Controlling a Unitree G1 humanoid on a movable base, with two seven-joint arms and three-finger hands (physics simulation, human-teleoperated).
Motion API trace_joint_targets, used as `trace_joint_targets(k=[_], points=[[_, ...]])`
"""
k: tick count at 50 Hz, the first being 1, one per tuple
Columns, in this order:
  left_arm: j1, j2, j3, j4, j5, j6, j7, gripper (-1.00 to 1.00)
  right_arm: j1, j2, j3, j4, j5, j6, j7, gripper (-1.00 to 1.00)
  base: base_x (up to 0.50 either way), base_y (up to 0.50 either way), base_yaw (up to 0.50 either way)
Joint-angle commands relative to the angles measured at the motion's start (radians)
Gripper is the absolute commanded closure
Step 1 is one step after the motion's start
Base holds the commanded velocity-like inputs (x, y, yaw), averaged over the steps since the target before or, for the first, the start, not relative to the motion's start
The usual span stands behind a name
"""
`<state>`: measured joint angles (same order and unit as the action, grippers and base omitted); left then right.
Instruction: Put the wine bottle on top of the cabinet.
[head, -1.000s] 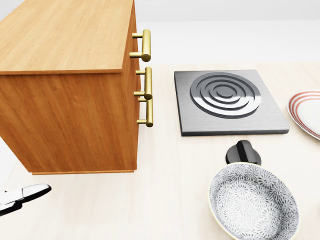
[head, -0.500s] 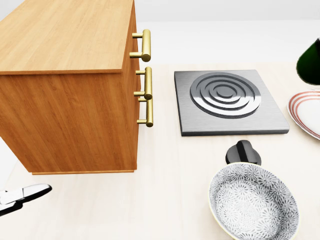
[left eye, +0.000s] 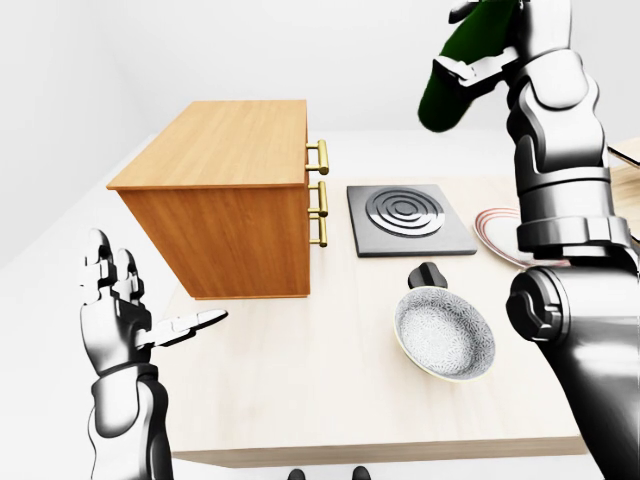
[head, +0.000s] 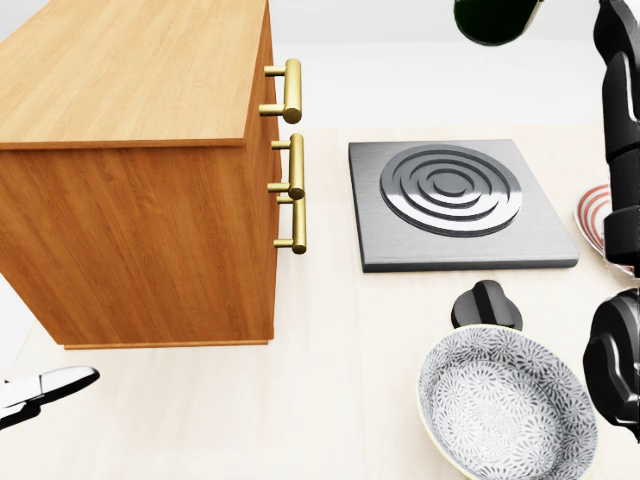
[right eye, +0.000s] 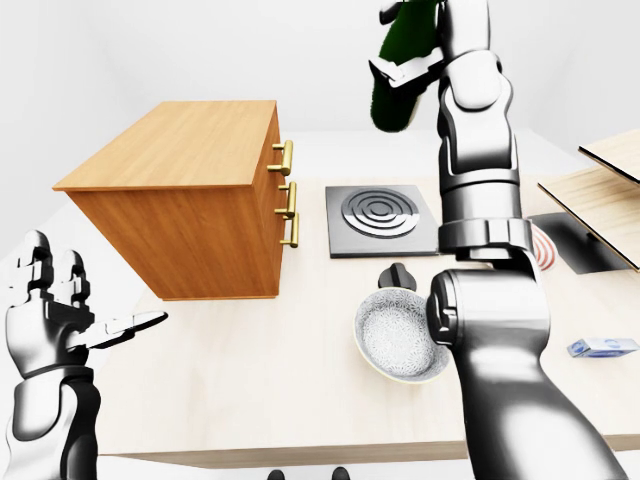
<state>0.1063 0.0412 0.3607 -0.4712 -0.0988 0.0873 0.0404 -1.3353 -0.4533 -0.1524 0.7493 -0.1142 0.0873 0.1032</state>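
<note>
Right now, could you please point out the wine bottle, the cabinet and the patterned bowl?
wine bottle (left eye: 452, 85): left-eye view, lower body.
cabinet (head: 130, 70): head view, wooden top.
patterned bowl (head: 505, 405): head view, inner surface.

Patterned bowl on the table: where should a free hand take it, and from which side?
Grip the grey speckled ceramic bowl by its thin raised rim, coming from above at the view's left side. It sits upright and open; the black knob crowds its top edge.
</note>
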Motion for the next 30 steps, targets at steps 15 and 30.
trace_joint_targets(k=[15,30], points=[[0.0,0.001,0.007,-0.001,-0.007,0.0,-0.002,-1.0,-0.432,0.119,0.028,0.469,-0.042,0.0,0.012,1.0,0.0,0.0,0.0],[-0.001,-0.001,-0.004,0.014,0.001,0.0,-0.001,-1.0,-0.496,0.2,0.029,0.489,-0.013,0.0,0.089,1.0,0.0,0.0,0.0]])
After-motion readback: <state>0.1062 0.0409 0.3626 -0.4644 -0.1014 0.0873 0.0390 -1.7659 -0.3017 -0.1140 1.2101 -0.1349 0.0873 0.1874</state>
